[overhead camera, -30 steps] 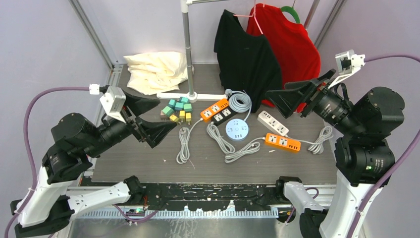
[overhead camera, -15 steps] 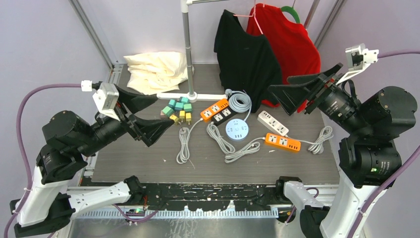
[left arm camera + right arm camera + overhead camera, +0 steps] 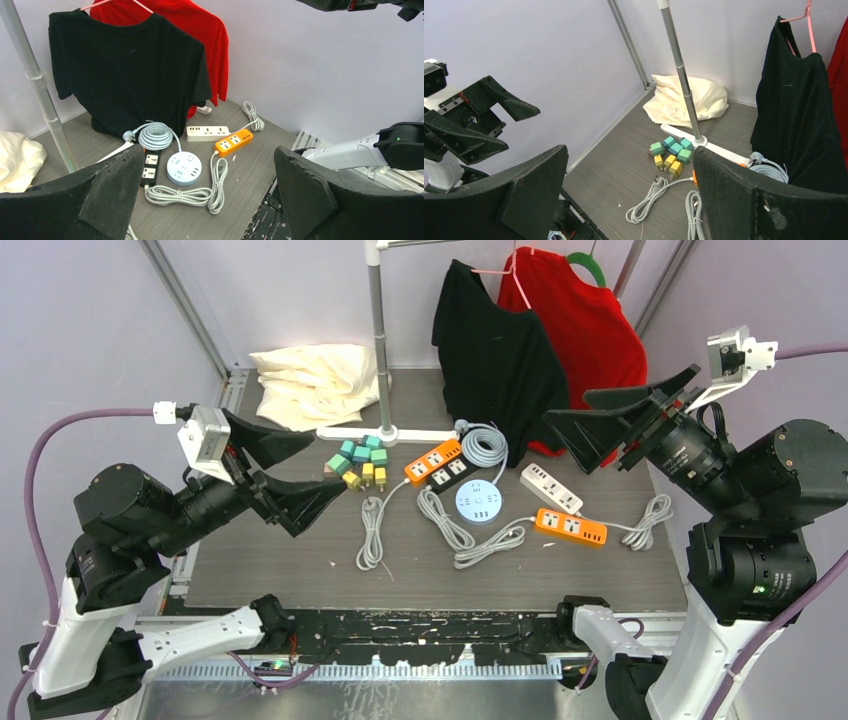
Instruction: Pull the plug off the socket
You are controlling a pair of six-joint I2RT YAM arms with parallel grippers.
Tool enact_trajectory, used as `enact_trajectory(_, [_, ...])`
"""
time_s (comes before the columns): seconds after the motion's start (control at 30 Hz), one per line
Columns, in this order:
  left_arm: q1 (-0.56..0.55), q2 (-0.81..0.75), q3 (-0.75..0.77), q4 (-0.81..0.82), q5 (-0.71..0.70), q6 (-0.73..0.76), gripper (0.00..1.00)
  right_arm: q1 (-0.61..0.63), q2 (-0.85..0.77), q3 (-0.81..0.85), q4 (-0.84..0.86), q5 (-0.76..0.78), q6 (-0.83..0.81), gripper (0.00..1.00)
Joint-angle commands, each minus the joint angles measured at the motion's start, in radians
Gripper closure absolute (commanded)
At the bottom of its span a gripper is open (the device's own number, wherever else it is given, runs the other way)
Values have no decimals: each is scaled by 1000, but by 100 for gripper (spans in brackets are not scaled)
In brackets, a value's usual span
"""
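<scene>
Several power strips lie mid-table: an orange strip [image 3: 433, 462], a black strip [image 3: 455, 471], a round pale-blue socket [image 3: 479, 502], a white strip [image 3: 551, 487] and a second orange strip [image 3: 571, 527], each with a grey cord. The left wrist view shows the round socket [image 3: 184, 168] and the orange strip [image 3: 234, 141]. I cannot make out a plug seated in any socket. My left gripper [image 3: 333, 465] hovers open above the table's left side. My right gripper [image 3: 566, 408] hangs open high at the right. Both wrist views, left gripper [image 3: 207, 156] and right gripper [image 3: 629, 152], show nothing between the fingers.
Green and yellow plug cubes [image 3: 360, 462] cluster by the rack base. A coiled grey cable [image 3: 484, 445] lies behind the strips. A rack pole [image 3: 378, 340] stands at the back with a black shirt [image 3: 497, 350] and a red shirt [image 3: 585, 330]. Cream cloth [image 3: 312, 383] lies back left.
The left arm has lifted slightly. The right arm has risen and shifted right. Both grippers stay open.
</scene>
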Motion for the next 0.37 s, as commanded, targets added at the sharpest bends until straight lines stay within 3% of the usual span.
enact_trajectory(0.0, [2,2,30,9,21,-5,1,-5,-4,23,43,0,17,0])
enact_trajectory(0.33, [2,-4,17,10,27,-7,1,-7,-5,19,43,-14,8,0])
